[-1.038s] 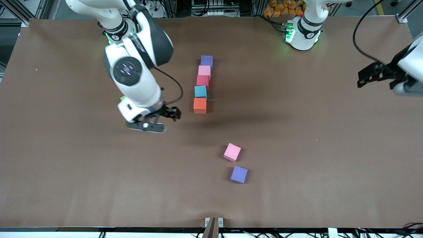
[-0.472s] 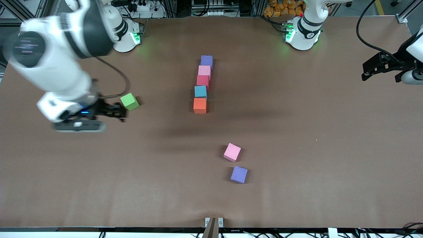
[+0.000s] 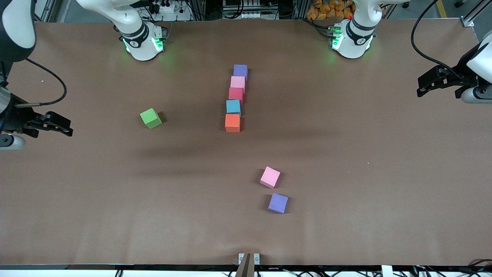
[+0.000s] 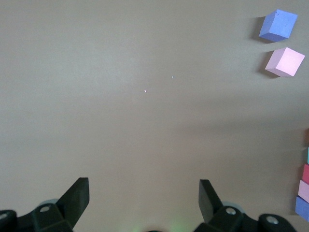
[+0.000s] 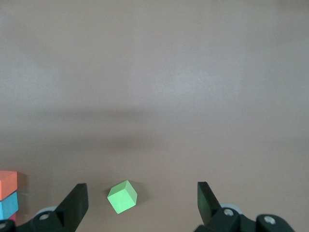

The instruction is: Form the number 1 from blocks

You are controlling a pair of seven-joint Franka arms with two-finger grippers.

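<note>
Five matte foam-like cubes (image 3: 235, 98) were noted in mid-table column, green foam cube (image 3: 150, 117) apart toward wide-open, empty right gripper (image 3: 54, 125); left gripper (image 3: 434, 81) likewise; probably light, squashable, best pinched across flat faces.

Even overhead light, sharp frames, soft shadows streaking the table (image 3: 346, 215).

green block (image 5: 122, 196), right claw (image 5: 141, 203) open

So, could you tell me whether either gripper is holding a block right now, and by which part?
Nothing is held: the left gripper and the right gripper are both open and empty.
</note>
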